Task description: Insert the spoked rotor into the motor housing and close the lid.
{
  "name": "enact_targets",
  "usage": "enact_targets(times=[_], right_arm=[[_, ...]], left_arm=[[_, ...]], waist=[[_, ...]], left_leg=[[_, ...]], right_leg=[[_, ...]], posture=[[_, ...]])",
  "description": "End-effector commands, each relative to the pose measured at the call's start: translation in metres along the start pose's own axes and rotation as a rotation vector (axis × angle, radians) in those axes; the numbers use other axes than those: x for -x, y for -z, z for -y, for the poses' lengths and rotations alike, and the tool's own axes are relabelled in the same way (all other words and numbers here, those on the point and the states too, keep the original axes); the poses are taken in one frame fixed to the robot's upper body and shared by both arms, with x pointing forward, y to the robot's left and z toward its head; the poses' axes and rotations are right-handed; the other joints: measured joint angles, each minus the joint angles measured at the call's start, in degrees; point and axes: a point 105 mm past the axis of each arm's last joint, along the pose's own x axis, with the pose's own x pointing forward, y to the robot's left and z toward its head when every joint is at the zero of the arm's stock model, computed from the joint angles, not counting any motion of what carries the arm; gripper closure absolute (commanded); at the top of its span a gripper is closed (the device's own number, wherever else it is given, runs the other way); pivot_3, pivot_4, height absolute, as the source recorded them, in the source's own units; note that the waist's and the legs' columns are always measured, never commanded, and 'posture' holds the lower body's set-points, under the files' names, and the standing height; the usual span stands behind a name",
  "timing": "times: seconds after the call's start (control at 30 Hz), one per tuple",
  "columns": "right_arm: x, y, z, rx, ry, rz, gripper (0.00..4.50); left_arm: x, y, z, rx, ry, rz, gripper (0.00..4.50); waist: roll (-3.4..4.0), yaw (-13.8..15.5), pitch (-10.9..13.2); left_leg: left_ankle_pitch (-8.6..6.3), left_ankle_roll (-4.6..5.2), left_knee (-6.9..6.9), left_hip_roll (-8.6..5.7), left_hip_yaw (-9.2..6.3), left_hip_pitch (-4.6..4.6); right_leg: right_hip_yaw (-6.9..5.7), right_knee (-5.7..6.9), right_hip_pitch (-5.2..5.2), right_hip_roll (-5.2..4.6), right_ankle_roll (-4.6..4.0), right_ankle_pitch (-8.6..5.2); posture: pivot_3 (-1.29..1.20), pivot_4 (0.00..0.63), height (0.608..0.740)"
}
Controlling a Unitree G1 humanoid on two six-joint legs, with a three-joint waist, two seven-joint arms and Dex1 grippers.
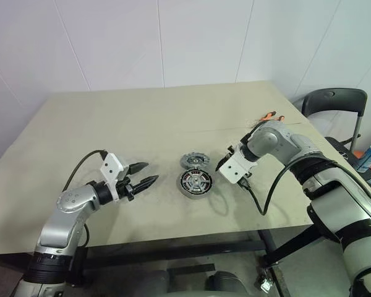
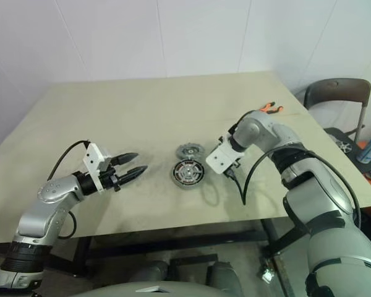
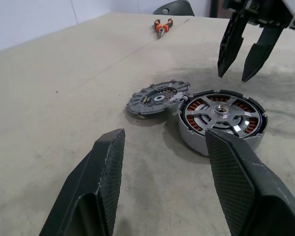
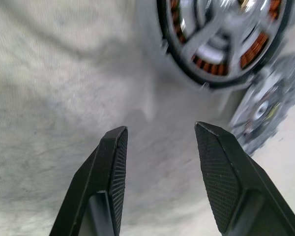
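While both arms hung over the table [image 1: 111, 130], the scene stood as follows.

Motor housing [image 1: 195, 183]: sat flat on the tabletop near the front middle, copper windings showing through the spoke cut-outs of the silver rotor [image 3: 221, 114], which lay in its top.
Lid: lay on the table just behind the housing, touching or nearly touching its rim, its near edge slightly raised against it in the left wrist view.
Left gripper [image 1: 143, 174]: hovered above the table to the left of the housing, pointing toward it, well apart from it; jaws spread and empty.
Right gripper [image 3: 242, 51]: hung just to the right of the housing, tips aimed down at the table, touching neither part; jaws parted with nothing between them.
Pliers [image 3: 162, 26]: orange-and-black handled, lay far back on the right side of the table.
Chair [image 1: 334, 102]: dark, stood beyond the table's right corner.
Writing: none readable on any part.
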Motion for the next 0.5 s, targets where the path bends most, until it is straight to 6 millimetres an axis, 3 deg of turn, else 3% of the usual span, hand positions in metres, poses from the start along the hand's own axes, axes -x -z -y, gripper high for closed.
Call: enact_targets(times=[0.03,0.27,0.5], right_arm=[[0.009,-0.01,0.013,0.065,0.058,0.019,2.23],[-0.011,-0.022,0.011,0.054,0.043,0.075,2.23],[-0.018,-0.03,0.009,0.081,0.029,0.096,2.23]], left_arm=[[0.002,-0.016,-0.004,-0.051,-0.013,0.037,1.75],[0.0,-0.014,-0.003,-0.055,-0.019,0.033,1.75],[0.003,-0.01,-0.002,-0.052,-0.026,0.023,1.75]], waist=[[0.0,0.0,0.0],[-0.01,0.1,0.0],[-0.01,0.0,0.0]], left_leg=[[0.0,0.0,0.0,0.0,0.0,0.0],[0.01,-0.01,0.03,0.0,0.02,0.02],[0.02,-0.03,0.06,0.0,0.04,0.07]], right_leg=[[0.0,0.01,0.0,0.0,0.0,0.0],[0.02,0.11,-0.01,-0.01,0.0,0.0],[0.04,0.27,-0.04,-0.03,-0.01,-0.01]], posture=[[0.0,0.0,0.74],[0.0,0.0,0.74],[0.0,0.0,0.74]])
